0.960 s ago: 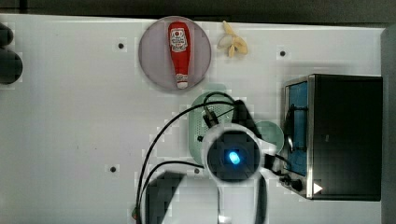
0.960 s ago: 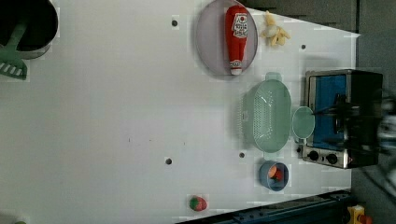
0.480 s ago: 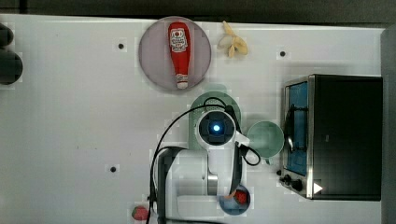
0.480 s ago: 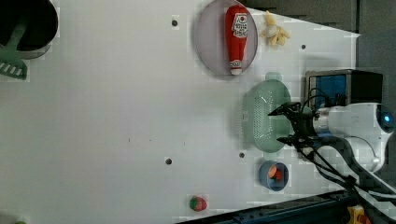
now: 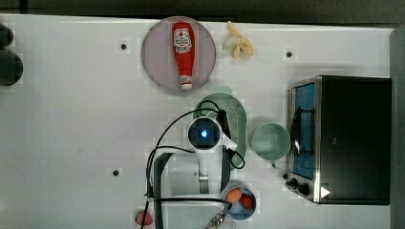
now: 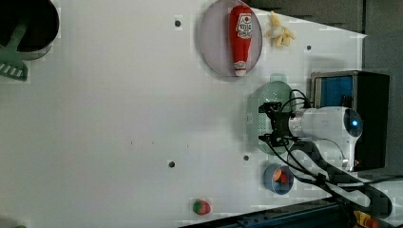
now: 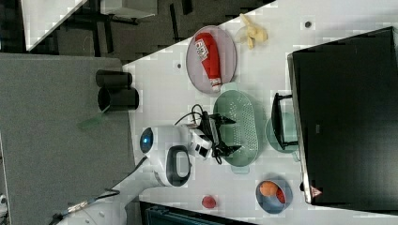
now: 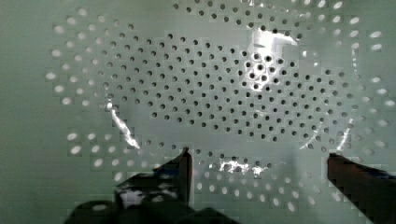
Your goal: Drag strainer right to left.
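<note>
The strainer [image 5: 237,118], a pale green oblong colander with small holes, lies on the white table between the plate and the blue bowl. It also appears in the left view [image 6: 256,102] and the right view [image 7: 241,124]. My gripper [image 6: 262,122] is open and reaches into the strainer's bowl, its two black fingers spread wide along the strainer's length. In the right view the gripper [image 7: 233,134] stands over the strainer's side away from the oven. In the wrist view the perforated floor of the strainer [image 8: 210,84] lies close beneath the gripper [image 8: 258,158], with nothing between the fingertips.
A round pale green cup [image 5: 270,140] sits between the strainer and a black toaster oven [image 5: 348,138]. A plate [image 5: 157,52] carries a ketchup bottle [image 5: 183,52]; a banana [image 5: 237,45] lies beside it. A blue bowl [image 5: 240,201] of fruit and a red fruit [image 5: 143,218] sit by the arm's base.
The gripper has come almost straight down into the strainer. The strainer has stayed roughly in place and the gripper has stayed open.
</note>
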Available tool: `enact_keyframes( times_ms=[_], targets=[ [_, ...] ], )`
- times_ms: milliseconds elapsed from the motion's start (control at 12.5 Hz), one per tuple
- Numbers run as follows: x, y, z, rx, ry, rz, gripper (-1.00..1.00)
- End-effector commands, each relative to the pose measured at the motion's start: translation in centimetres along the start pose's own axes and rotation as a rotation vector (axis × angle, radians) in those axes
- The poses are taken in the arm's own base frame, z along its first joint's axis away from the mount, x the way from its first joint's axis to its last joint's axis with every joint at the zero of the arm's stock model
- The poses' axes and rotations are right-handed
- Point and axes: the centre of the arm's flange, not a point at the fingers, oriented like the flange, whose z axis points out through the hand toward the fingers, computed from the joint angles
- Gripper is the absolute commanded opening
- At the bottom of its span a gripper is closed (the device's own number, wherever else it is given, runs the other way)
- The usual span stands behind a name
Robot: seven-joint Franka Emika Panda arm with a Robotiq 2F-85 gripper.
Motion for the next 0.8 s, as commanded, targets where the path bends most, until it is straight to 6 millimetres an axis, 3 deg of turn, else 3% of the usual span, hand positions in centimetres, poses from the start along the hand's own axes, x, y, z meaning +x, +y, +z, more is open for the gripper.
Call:
enact_keyframes(
  times_ms=[80,240,800],
  targets=[
    [0.7,-1.0,-0.6,0.072,0.001,0.108,1.00],
    [-0.1,-1.3,-0.6,0.072,-0.006,0.116,1.00],
    [-6.0,-2.2,-0.9,0.077,-0.044,0.160,1.00]
  ],
)
